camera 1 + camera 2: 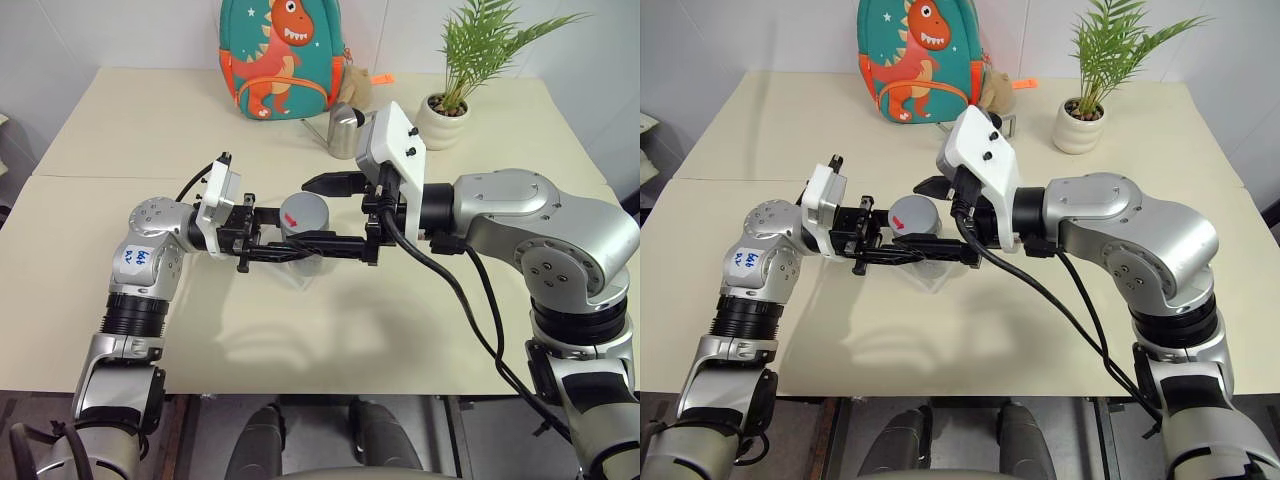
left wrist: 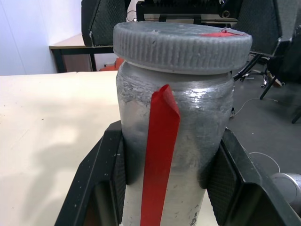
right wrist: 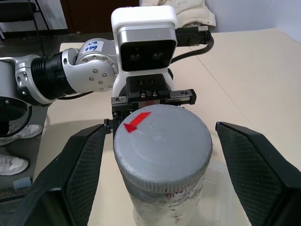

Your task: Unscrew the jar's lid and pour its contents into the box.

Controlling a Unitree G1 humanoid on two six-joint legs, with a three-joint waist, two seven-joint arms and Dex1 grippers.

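Grey lid [image 3: 161, 147] on jar [image 2: 174, 141], jar clamped in left pincer [image 2: 171, 183], right pincer [image 3: 160, 160] fingers apart (flanking lid, not touching).

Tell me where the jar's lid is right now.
The lid sits screwed on the jar, mid-table in the head views, between the right end effector's open fingers; the left end effector grips the jar below.

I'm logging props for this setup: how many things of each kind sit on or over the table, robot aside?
Jar with lid: 1
Clear box: 1
Steel watering can: 1
Dinosaur backpack: 1
Potted plant: 1
Total: 5
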